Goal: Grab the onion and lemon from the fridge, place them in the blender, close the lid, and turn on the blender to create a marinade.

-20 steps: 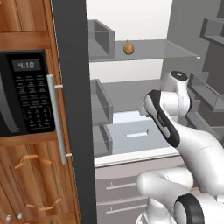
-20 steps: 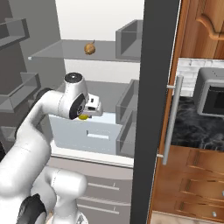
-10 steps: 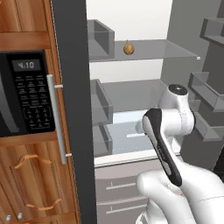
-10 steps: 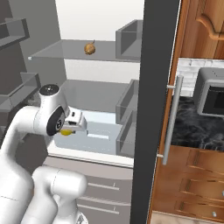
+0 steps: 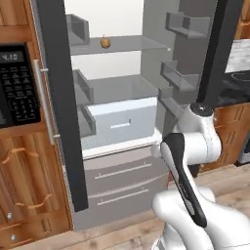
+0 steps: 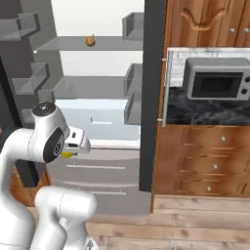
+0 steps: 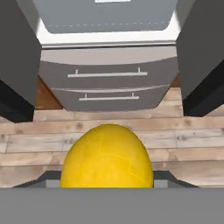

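Note:
My gripper (image 6: 70,150) is shut on the lemon (image 6: 66,155), a bright yellow oval held outside the fridge (image 6: 151,97), level with its lower drawers. In the hand view the lemon (image 7: 107,159) bulges up from the bottom edge and sits between the fingertips. Beyond it are the fridge's (image 7: 107,85) two grey bottom drawers and wooden floor. The tan-brown onion (image 5: 105,43) rests on the top glass shelf of the open fridge (image 5: 58,107), also seen as the onion (image 6: 90,41) from the right. The blender is out of view.
A black microwave (image 5: 17,85) is built into the wood cabinet left of the fridge. The open door with bins (image 5: 219,58) stands to the right. A grey microwave (image 6: 217,84) sits on the dark counter above wooden drawers (image 6: 210,161).
The whole picture has shifted as the base backs away from the fridge. The arm has drawn the lemon out of the fridge and lowered it in front of the bottom drawers.

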